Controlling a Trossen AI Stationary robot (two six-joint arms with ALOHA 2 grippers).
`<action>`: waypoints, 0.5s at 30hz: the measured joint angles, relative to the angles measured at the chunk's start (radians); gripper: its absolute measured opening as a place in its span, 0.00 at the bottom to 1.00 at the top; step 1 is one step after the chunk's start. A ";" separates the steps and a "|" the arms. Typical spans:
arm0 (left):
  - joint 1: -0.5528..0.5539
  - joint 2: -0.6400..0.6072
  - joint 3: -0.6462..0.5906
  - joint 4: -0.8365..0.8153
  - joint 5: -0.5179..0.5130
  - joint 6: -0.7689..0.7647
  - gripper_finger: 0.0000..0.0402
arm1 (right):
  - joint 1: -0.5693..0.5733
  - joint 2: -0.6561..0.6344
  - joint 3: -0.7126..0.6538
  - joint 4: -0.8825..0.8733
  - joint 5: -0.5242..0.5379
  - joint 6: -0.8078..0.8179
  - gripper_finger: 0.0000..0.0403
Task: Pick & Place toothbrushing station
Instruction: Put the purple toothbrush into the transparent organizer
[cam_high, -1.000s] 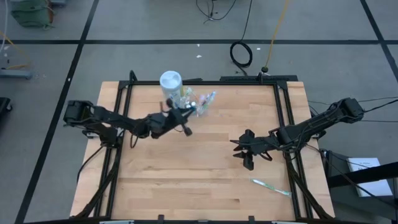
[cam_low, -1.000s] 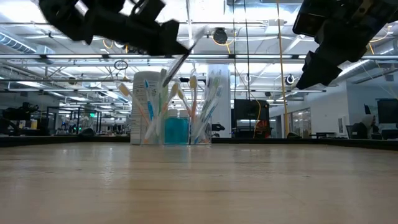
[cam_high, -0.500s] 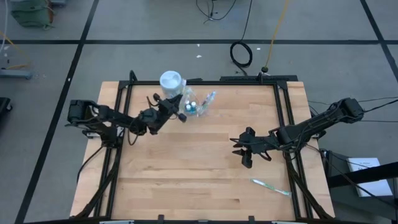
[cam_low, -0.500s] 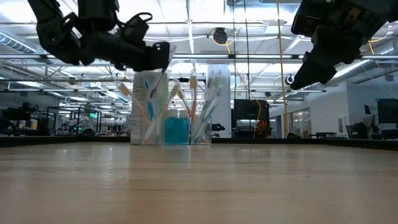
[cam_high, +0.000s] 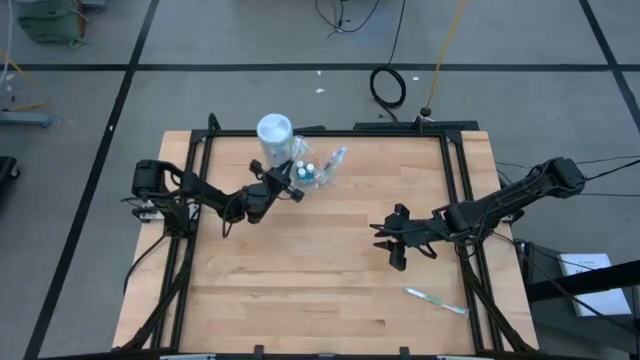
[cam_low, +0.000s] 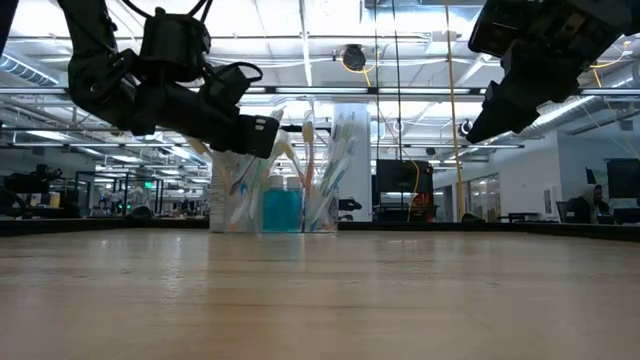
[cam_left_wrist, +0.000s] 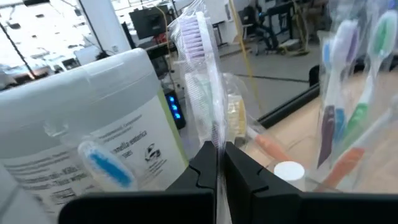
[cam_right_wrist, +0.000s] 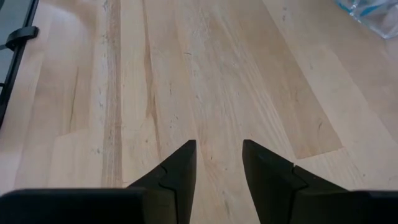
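A clear plastic holder stands at the table's far side. It is filled with several upright toothbrushes and something blue. My left gripper hangs level just on its near-left side, shut on a toothbrush with purple bristles. One more toothbrush lies flat on the table near the front right. My right gripper is open above the bare wood right of centre, holding nothing. My left gripper pinches the clear handle of the purple-bristled toothbrush between its two fingers. The fingers come level from the table's left and lie across the handle. The brush stands nearly upright with its head above the fingers. Its lower end is hidden by the gripper.
A tall white container stands just behind and left of the holder, close to my left gripper. Dark frame rails run along the table's left and right sides. Bare wood fills the middle and front of the table.
My left gripper has come down beside the holder, moved a little toward the far edge and tipped from slanting downward to level. It has stayed shut on the toothbrush, which has swung from a slant to nearly upright.
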 joint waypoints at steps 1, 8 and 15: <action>-0.003 0.000 0.000 -0.006 -0.008 0.014 0.01 | 0.000 0.000 0.000 0.000 0.000 -0.001 0.31; -0.012 0.000 0.000 -0.014 -0.016 -0.003 0.03 | 0.000 0.000 0.000 0.000 0.000 -0.001 0.31; -0.009 0.000 0.000 -0.016 -0.017 -0.083 0.03 | 0.000 0.000 0.000 0.000 0.000 0.002 0.31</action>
